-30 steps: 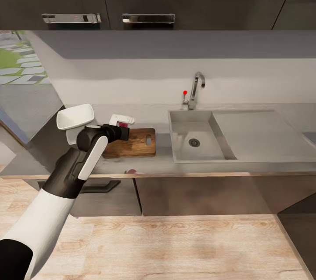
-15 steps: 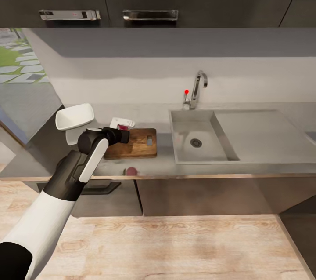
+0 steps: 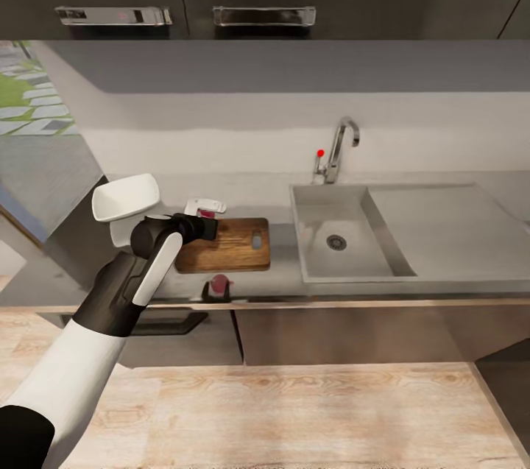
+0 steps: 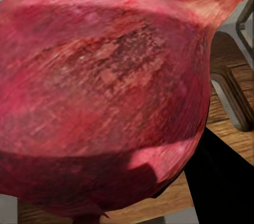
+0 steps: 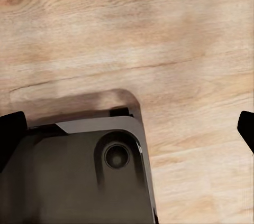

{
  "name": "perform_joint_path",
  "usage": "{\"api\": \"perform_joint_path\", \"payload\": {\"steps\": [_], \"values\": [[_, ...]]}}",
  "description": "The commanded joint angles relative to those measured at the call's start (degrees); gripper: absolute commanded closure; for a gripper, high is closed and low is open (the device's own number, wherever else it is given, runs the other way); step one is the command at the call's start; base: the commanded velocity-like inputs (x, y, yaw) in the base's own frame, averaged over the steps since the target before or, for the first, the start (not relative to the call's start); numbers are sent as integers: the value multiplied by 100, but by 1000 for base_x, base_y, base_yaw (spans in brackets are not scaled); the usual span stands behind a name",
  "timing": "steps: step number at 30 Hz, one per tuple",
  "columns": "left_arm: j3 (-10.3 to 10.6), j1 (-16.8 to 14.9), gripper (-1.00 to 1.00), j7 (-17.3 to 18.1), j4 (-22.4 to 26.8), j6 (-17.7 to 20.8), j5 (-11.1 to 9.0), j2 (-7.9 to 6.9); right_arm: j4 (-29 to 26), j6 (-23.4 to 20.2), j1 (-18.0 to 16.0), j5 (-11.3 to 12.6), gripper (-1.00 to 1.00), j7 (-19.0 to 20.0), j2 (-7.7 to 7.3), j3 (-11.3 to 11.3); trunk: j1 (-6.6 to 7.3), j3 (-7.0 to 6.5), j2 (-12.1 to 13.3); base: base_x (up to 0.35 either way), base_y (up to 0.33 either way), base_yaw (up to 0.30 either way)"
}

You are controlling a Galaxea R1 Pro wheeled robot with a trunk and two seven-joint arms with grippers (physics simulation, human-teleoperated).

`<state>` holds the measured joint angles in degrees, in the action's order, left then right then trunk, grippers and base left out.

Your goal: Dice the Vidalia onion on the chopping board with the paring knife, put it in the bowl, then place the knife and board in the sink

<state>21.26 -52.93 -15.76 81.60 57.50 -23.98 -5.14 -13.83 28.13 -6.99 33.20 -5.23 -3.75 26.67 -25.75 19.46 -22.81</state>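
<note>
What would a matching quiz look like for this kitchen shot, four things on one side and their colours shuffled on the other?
Things:
1. onion
2. chopping board
3. bowl
4. sink

Colours:
A. white
B. grey
C. reddish purple
D. dark brown

Pairs: 1-C, 2-D, 3-A, 4-B

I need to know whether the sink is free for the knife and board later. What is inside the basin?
The sink basin shows bare grey steel and its round drain; nothing else lies in it. The near wall hides a strip of the floor just behind it.
</note>
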Motion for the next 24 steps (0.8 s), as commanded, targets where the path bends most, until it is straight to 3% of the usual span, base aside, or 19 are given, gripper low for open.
{"api": "perform_joint_path", "payload": {"steps": [1,7,24], "values": [[15,-7,100,-50,5,16,-54,-5,-8,8,-2,11,-100,-49,-5,49,-3,17,-11,1,-173,0],[19,-7,100,-50,5,16,-54,-1,-7,8,-3,11,-100,-49,-7,49,-3,61,-11,0,-184,0],[17,2,100,-50,-2,16,-54,-4,-9,8,-4,11,-100,-49,-10,49,-3,186,-11,0,-7,0]]}}
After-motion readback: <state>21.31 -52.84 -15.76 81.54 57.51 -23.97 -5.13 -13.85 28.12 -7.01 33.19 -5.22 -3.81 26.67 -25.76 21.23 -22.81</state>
